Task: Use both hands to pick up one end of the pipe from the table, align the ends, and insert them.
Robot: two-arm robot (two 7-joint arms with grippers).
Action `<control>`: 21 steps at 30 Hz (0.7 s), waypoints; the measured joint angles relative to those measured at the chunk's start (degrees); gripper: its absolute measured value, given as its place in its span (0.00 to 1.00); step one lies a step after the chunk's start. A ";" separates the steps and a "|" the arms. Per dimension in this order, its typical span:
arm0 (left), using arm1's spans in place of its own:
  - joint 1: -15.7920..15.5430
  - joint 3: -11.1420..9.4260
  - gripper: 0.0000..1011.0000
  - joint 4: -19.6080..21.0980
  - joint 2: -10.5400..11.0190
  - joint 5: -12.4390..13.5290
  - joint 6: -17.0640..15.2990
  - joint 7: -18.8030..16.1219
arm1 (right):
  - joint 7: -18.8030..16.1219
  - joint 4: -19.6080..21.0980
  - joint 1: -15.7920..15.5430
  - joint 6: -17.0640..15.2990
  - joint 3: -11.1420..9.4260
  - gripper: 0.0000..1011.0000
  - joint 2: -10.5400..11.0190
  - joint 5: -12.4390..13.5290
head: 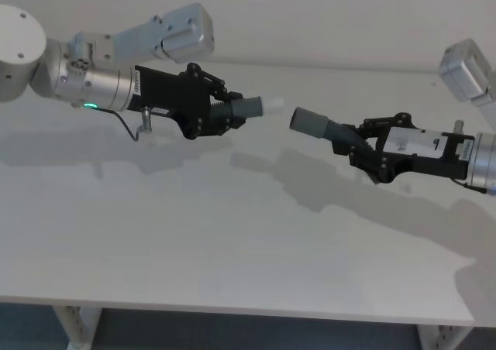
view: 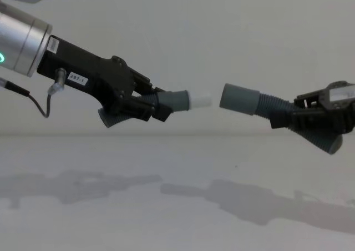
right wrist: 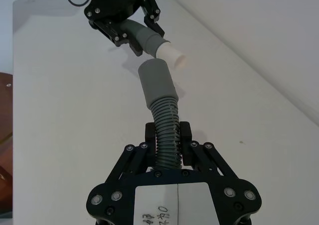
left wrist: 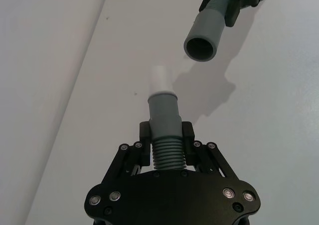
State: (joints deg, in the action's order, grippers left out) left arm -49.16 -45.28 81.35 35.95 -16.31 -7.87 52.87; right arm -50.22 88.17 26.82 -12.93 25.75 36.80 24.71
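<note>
Inspector: Counter (head: 232, 241), condition?

Assessor: White and bare apart from shadows. Both pipe pieces are held in the air above it; neither rests on it.

Inspector: Arms?

Assessor: The left gripper (head: 225, 111) reaches in from the left and the right gripper (head: 353, 145) from the right, facing each other over the middle of the counter. Each has its jaws clamped on the ribbed stretch of its own piece.

Inspector: Pieces?

Assessor: The tipped piece (head: 248, 107) is in the left gripper, with its long axis running straight out of the jaws toward the right arm. The collared piece (head: 333, 129) is in the right gripper, rising out of the jaws at a slant (the chest view shows this best) and aimed back to the left.

Inspector: Ends?

Assessor: The pale tip (head: 273, 104) and the collar (head: 308, 121) are near each other but apart, with a clear gap between them. The chest view puts them at about the same height. In the head view the tip sits a little farther from the body than the collar's mouth. The left wrist view agrees: the open mouth lies to one side of the tip's line, not on it.

Inspector: Finding?

Assessor: In my judgement the two axes meet at an angle and do not share one line. The gap lies about midway, so neither arm is better placed. The next move calls for a sideways correction and a slight turn of the collar before closing. If the arms drive in as they stand, the tip would likely strike the collar's rim.
</note>
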 joint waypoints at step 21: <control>-0.32 -0.25 0.35 -0.98 -0.22 -1.00 0.71 0.66 | 1.69 -1.72 1.48 -0.76 1.87 0.27 -0.57 -0.67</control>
State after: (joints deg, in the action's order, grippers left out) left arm -49.48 -45.53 80.37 35.73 -17.31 -7.16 53.52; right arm -48.53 86.44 28.30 -13.68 27.62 36.23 24.04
